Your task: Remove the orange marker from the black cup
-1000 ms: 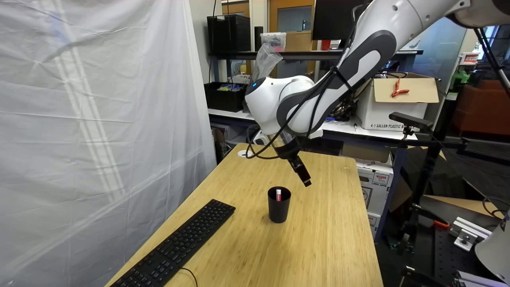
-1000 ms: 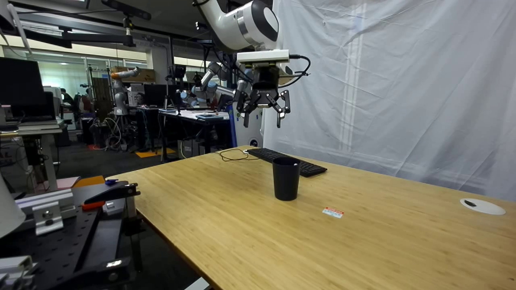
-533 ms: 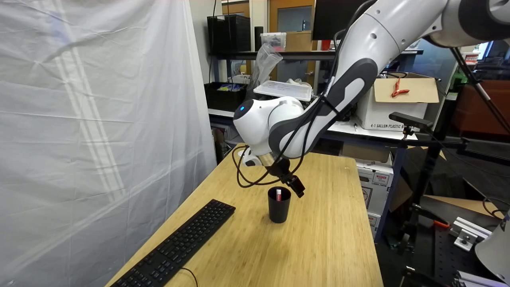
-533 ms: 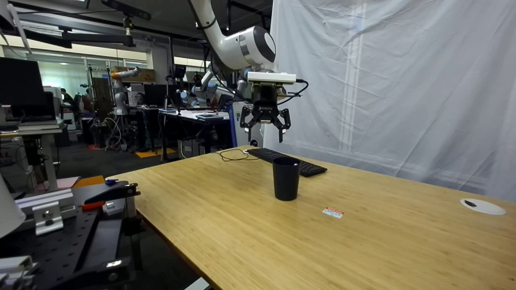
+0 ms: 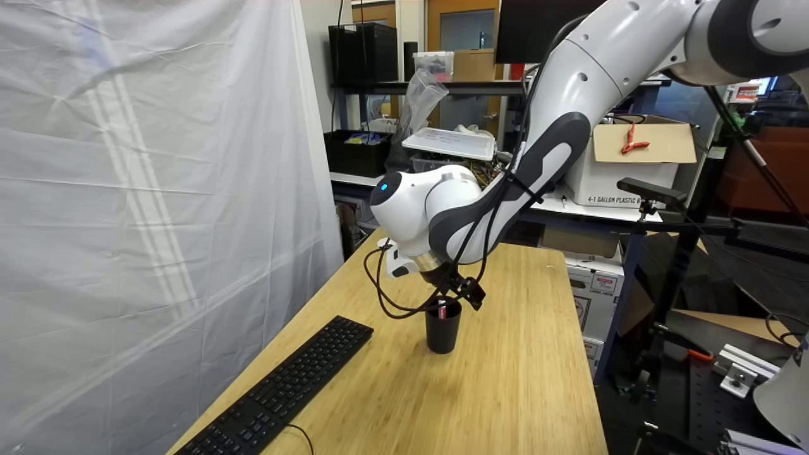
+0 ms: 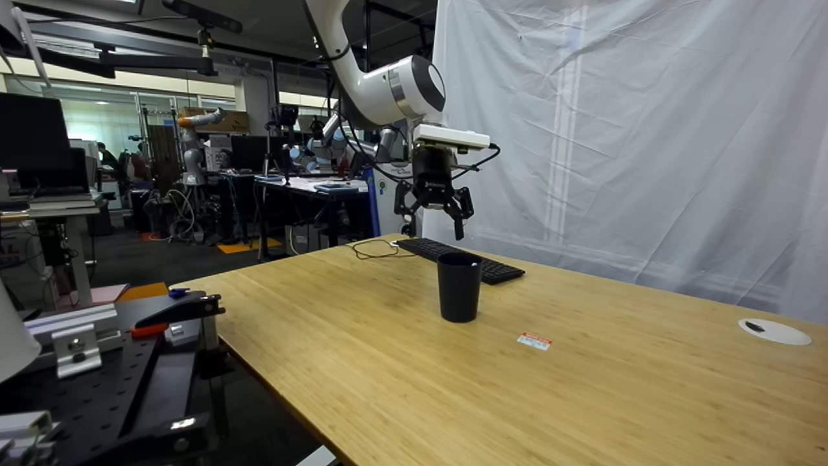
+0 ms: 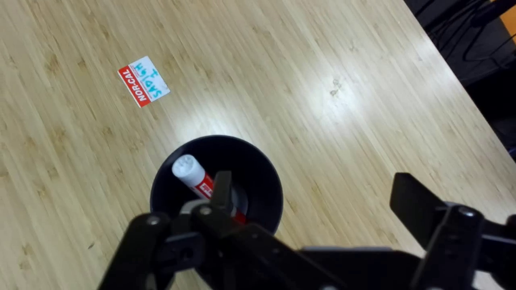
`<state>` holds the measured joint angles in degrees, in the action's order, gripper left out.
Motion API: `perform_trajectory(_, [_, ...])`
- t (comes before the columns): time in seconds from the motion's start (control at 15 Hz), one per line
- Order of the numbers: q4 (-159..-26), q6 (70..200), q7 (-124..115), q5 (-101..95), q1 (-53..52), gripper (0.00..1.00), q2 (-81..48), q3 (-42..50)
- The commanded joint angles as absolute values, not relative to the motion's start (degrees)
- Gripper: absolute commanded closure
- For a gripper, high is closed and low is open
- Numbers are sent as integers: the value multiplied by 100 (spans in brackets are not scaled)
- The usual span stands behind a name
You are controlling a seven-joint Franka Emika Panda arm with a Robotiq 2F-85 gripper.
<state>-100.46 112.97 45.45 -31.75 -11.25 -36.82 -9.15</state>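
The black cup (image 5: 442, 336) stands upright on the table; it shows in both exterior views (image 6: 459, 291) and in the wrist view (image 7: 264, 181). The orange marker (image 7: 189, 171) leans inside it, with a white end and a red label; it also shows in an exterior view (image 5: 442, 310). My gripper (image 7: 312, 183) is open and empty, above the table and higher than the cup rim (image 6: 435, 232). In the wrist view the left finger (image 7: 221, 191) covers part of the marker and cup; the right finger (image 7: 415, 201) is over bare table. Neither visibly touches the cup.
A black keyboard (image 5: 284, 385) lies near the curtain (image 5: 158, 189). A red-and-white sticker (image 7: 144, 81) is on the table (image 5: 505, 379) by the cup. A round white disc (image 6: 774, 331) is set near a far edge. The arm's cables (image 5: 404, 313) hang in front of the cup.
The arm and gripper have come down toward the cup's height and turned. The hanging cables now cross in front of the cup. The cup and marker have not moved; the gripper stays open.
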Motion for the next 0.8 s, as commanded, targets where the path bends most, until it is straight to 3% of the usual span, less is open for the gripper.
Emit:
perform_trajectory(0.0, [-9966, 11428, 4918, -3389, -1097, 0, -3733, -866])
perform_trajectory(0.73, [-9539, 11811, 5317, -3556, -1116, 0, -4196, -782])
